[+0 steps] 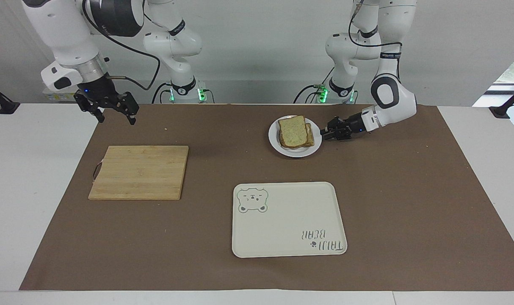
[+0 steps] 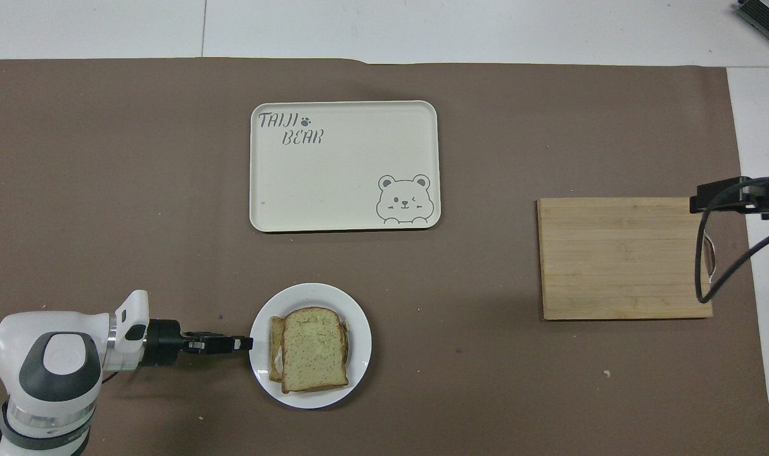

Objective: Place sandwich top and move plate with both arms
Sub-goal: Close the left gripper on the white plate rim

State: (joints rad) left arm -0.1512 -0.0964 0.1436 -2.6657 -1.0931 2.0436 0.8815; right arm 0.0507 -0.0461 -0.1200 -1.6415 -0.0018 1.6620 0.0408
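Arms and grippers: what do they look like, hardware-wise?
Both arms are white and jointed, with dark grey joint caps, silver wrist rings and loose black cables. The left gripper and right gripper are black, each with two fingers. Green lights glow at both bases.

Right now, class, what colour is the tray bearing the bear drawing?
Cream, with grey print; the tray shows best in the overhead view.
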